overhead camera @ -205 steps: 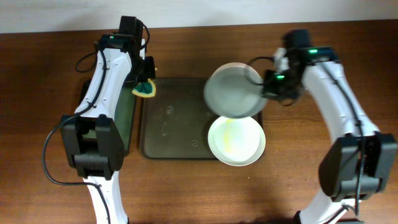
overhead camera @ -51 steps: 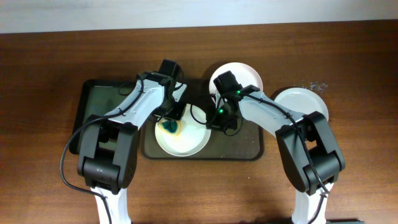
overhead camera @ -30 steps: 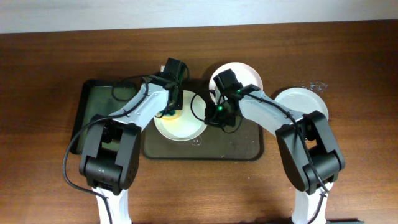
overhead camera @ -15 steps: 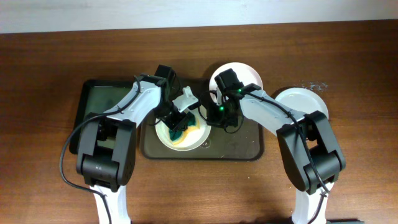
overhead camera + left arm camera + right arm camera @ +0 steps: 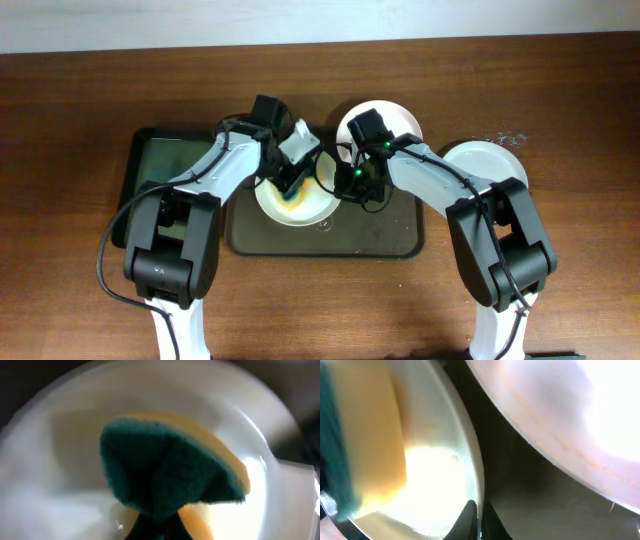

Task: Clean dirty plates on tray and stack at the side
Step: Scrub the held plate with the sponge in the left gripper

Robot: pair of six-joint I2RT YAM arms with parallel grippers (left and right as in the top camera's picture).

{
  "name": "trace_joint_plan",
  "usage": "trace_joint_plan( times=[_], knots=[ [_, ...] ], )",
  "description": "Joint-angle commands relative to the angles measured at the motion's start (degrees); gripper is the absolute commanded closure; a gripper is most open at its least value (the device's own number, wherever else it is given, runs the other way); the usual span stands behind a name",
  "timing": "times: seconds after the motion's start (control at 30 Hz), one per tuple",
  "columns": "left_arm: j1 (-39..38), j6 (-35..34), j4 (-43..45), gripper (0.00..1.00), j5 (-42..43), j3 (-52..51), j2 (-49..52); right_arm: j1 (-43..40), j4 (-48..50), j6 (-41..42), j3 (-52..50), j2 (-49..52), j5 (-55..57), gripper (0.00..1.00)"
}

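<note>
1. The left gripper (image 5: 287, 182) reaches down into the smeared plate (image 5: 306, 213). Its fingers are closed tight on a sponge (image 5: 292, 198).
2. In the left wrist view the sponge (image 5: 165, 472) is pinched from below. Its dark green scouring face is folded into a crease, and a yellow layer shows along its upper right edge. It fills the middle of the plate's white bowl (image 5: 55, 475).
3. The right gripper (image 5: 345, 183) sits at the right edge of the same plate. In the right wrist view its two dark fingertips (image 5: 468, 515) are nearly closed, with the plate's thin rim (image 5: 472, 455) pinched between them.
4. The smeared plate lies on the tray (image 5: 375, 232), in its left half. Its inner surface is yellowish.
5. A second plate (image 5: 392, 118) lies at the tray's far right corner, partly hidden by the right arm. It lies close beside the smeared plate, with a dark gap between them in the right wrist view.
6. A third plate (image 5: 478, 157) rests off the tray on the wooden table (image 5: 560, 110), to the tray's right.
7. A narrower black tray (image 5: 160, 170) lies just left of the large tray, partly covered by the left arm.
</note>
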Motion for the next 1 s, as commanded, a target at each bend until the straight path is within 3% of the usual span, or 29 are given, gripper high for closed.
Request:
trace_joint_plan(
  times=[0.0,0.1,0.23,0.27,0.33,0.47,0.63,0.7,0.87,0.97],
  knots=[
    [0.2,-10.6,9.4,1.00,-5.7,-0.1,1.1,0.5,-0.6,-0.7,-0.9,0.9,-0.3,0.96],
    [0.2,-16.8,13.3,1.00,-12.9,-0.1,1.1,0.5,-0.6,-0.7,-0.9,0.9,-0.3,0.96],
    [0.2,-34.8,8.1,1.00,-42.2,-0.1,1.1,0.5,-0.6,-0.7,-0.9,0.9,-0.3,0.96],
    [0.2,-36.9,5.1,1.00,-46.1,-0.1,1.1,0.5,-0.6,-0.7,-0.9,0.9,-0.3,0.96],
    [0.2,-37.0,0.9,1.00,-46.2,-0.1,1.1,0.5,-0.5,-0.7,-0.9,0.9,-0.3,0.96],
    [0.1,-36.1,-9.4,1.00,-31.3,-0.1,1.1,0.5,-0.5,-0.7,-0.9,0.9,-0.3,0.96],
    [0.2,-15.2,-15.4,1.00,4.5,-0.1,1.1,0.5,-0.5,-0.7,-0.9,0.9,-0.7,0.96],
    [0.2,-10.0,-17.4,1.00,15.6,-0.1,1.1,0.5,-0.5,-0.7,-0.9,0.9,-0.8,0.96],
    [0.2,-10.5,-18.2,1.00,21.2,-0.1,1.1,0.5,-0.6,-0.7,-0.9,0.9,-0.8,0.96],
    [0.7,-16.0,-16.6,1.00,22.5,-0.1,1.1,0.5,-0.6,-0.7,-0.9,0.9,-0.8,0.96]
  ],
)
